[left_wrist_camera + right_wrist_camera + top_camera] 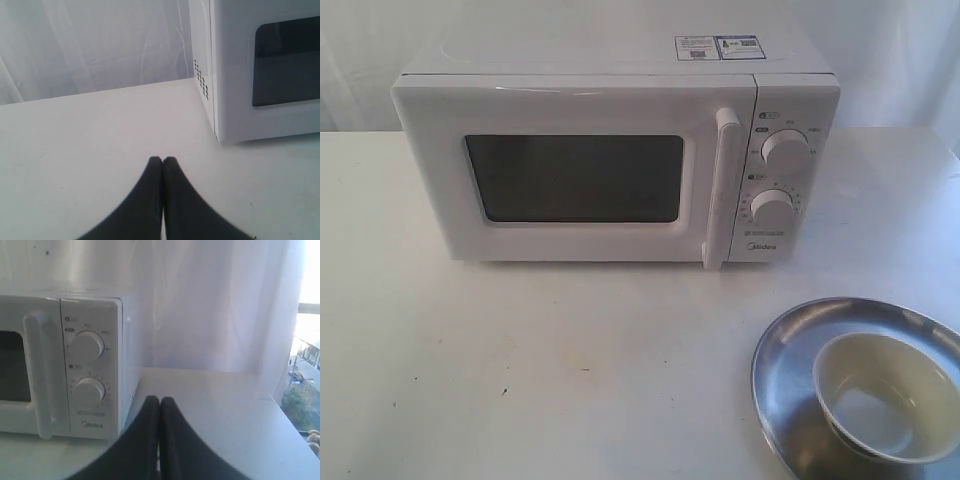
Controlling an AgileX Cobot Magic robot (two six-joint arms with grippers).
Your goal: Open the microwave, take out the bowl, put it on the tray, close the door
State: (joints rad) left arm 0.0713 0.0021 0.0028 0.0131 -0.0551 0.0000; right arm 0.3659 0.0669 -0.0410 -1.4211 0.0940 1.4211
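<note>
The white microwave (620,160) stands at the back of the table with its door (570,180) shut flush; the vertical bar handle (725,185) is beside two round knobs. At the front right the silver tray (785,370) holds the small white bowl (885,395), upright. Neither gripper shows in the exterior view. My left gripper (162,160) is shut and empty over bare table, off the microwave's (260,70) vented side. My right gripper (159,400) is shut and empty, in front of the microwave's (90,365) knob-panel corner.
A white table (520,360) carries everything, with a pale curtain (880,50) behind it. The tray runs past the lower right edge of the exterior view. In the right wrist view a window (305,375) lies beyond the table's far end.
</note>
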